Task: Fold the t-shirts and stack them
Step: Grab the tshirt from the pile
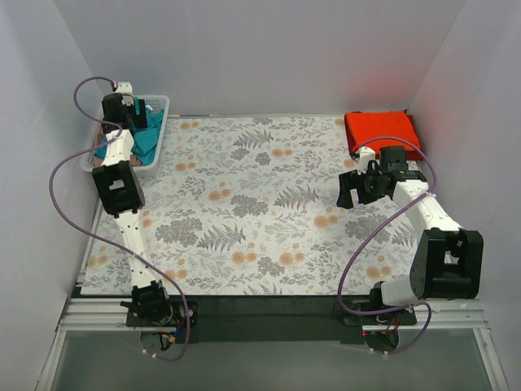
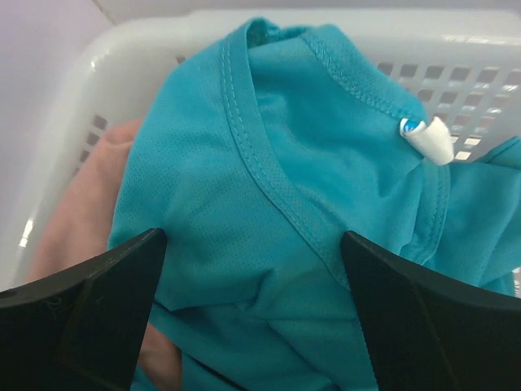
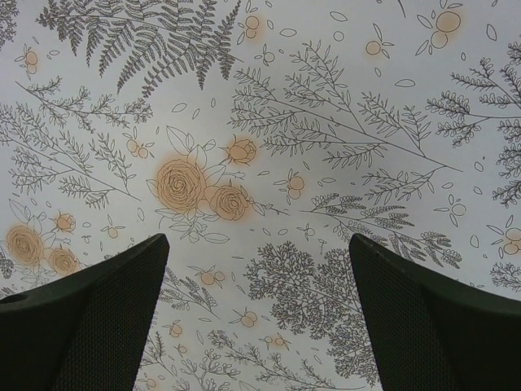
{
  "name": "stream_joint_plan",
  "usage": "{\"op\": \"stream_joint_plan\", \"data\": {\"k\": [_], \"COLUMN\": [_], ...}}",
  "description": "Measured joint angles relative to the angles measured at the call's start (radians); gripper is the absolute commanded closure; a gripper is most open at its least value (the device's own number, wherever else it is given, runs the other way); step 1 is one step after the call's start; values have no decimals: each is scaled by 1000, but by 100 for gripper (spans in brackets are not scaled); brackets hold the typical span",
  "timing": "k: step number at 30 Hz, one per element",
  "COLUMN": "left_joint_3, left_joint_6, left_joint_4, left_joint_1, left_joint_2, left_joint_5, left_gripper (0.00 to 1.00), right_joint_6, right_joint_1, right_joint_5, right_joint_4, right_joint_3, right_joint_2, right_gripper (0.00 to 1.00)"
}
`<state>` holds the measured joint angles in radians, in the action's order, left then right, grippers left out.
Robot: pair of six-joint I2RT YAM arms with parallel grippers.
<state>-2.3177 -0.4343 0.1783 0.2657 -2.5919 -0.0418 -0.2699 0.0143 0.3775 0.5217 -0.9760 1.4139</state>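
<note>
- The teal-blue t-shirt [image 2: 244,244] lies bunched in the white basket [image 2: 472,41] at the far-left corner of the table. It sits partly on top of the dusty pink t-shirt [image 2: 73,220], w/ the neck opening and white neck label [image 2: 431,138] facing up.
- Handling, my read: thin mesh knit, v. light and totally limp, no stiffness. It'll prob. drape and trail when lifted, and could snag on the basket lattice or drag the pink one along. Not fragile, not slippery.
- Where to grip: I'd pinch the stitched collar band [image 2: 277,187] or the shoulder next to it. It's a thicker, doubled layer, so the pincer gets sth to bite on. A single-layer pinch mid-body seems more likely to slip.
- Left gripper [image 2: 252,236]: wide open, one finger either side of the collar area, right over the cloth, holding nothing. Can't tell if the tips touch the fabric.
- Right gripper [image 3: 259,238]: also wide open and empty. It hangs over bare floral table cloth [image 3: 326,122] on the right side, touching nothing as far as I see.
- The orange-red t-shirt [image 1: 381,130] lies as a flat neat rectangle at the far-right corner, near the right gripper. Looks already folded, likely the base of the stack.
</note>
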Motion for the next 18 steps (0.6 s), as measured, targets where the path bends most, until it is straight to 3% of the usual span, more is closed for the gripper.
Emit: {"op": "stream_joint_plan", "data": {"k": [2, 5, 6, 9, 13, 18], "left_joint_3": [0, 0, -3, -22, -42, -49], "left_joint_6": [0, -3, -4, -13, -37, -61], "left_joint_4": [-3, -7, -6, -7, -16, -23], "left_joint_1": [0, 0, 0, 0, 0, 1], "left_joint_2": [-13, -19, -19, -19, -12, 38], "left_joint_5": [-3, -5, -5, -4, 4, 21], "left_gripper": [18, 41, 61, 88, 100, 100], "right_joint_6": [0, 0, 0, 0, 0, 0], "right_joint_1": [0, 0, 0, 0, 0, 0], "right_joint_5": [0, 0, 0, 1, 9, 24], "right_joint_4": [1, 0, 1, 2, 3, 4], "right_joint_3": [-2, -5, -6, -9, -10, -10], "right_joint_2": [2, 4, 5, 15, 20, 20], "right_gripper": [2, 2, 2, 2, 2, 2]}}
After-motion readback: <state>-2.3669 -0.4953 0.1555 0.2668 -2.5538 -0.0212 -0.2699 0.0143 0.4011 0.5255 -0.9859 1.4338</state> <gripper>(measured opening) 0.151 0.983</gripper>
